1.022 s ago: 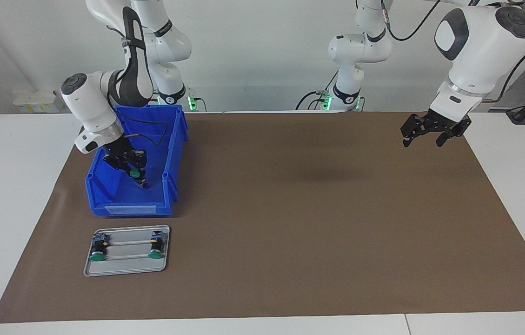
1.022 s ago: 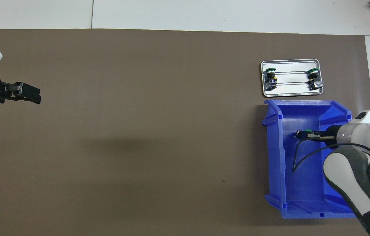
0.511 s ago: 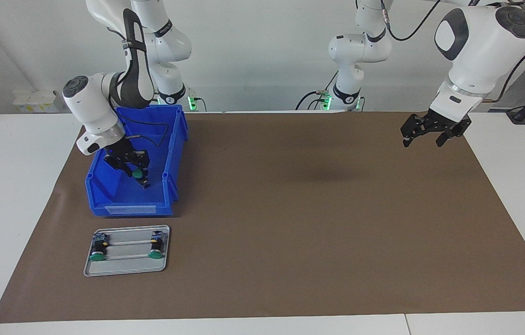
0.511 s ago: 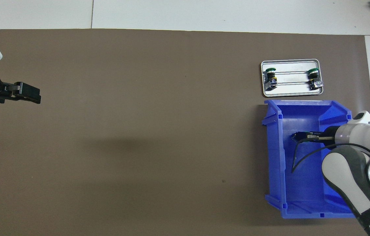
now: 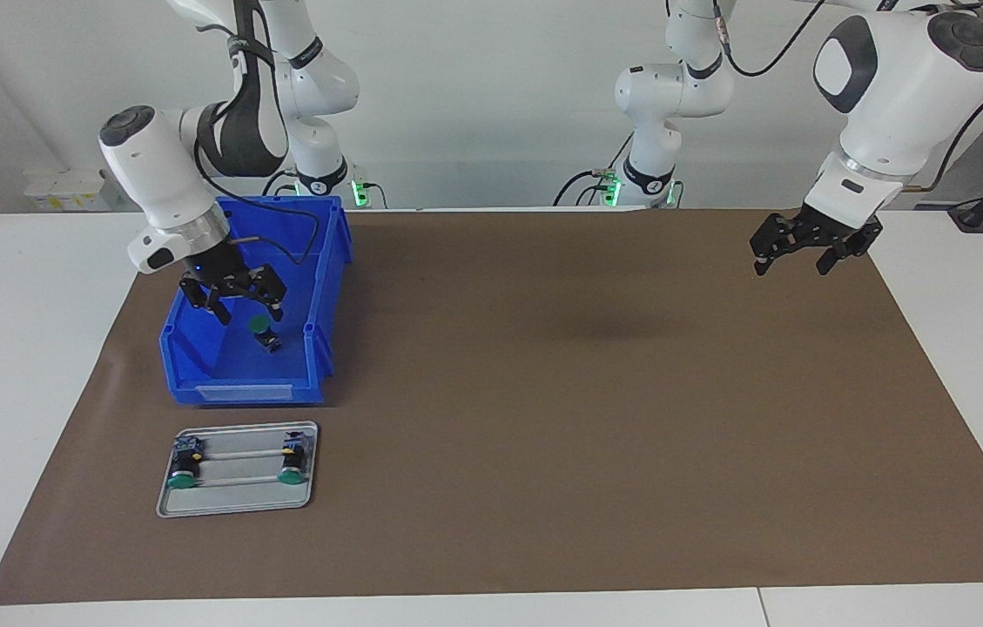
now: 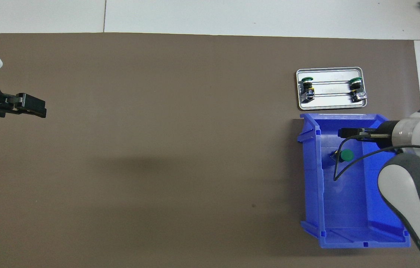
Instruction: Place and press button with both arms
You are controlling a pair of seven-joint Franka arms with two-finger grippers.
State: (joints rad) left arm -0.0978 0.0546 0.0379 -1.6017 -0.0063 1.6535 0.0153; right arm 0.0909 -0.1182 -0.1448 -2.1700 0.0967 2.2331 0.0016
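A button (image 5: pixel 261 327) (image 6: pixel 346 155) with a round green cap lies on the floor of the blue bin (image 5: pixel 234 394) (image 6: pixel 312 178), at the right arm's end of the table. My right gripper (image 5: pixel 245 310) (image 6: pixel 343 132) hangs open just above it, over the bin, holding nothing. Over the brown mat at the left arm's end, my left gripper (image 5: pixel 791 259) (image 6: pixel 35 108) waits open and empty.
A silver tray (image 5: pixel 234 507) (image 6: pixel 330 107) lies on the mat beside the bin, farther from the robots. Two more green-capped buttons (image 5: pixel 183 470) (image 5: pixel 291 466) lie in it. A black cable from the right wrist loops above the bin and back to the arm.
My right gripper has opened, let go of the button and risen; the button now lies free in the bin. The left arm has not moved.
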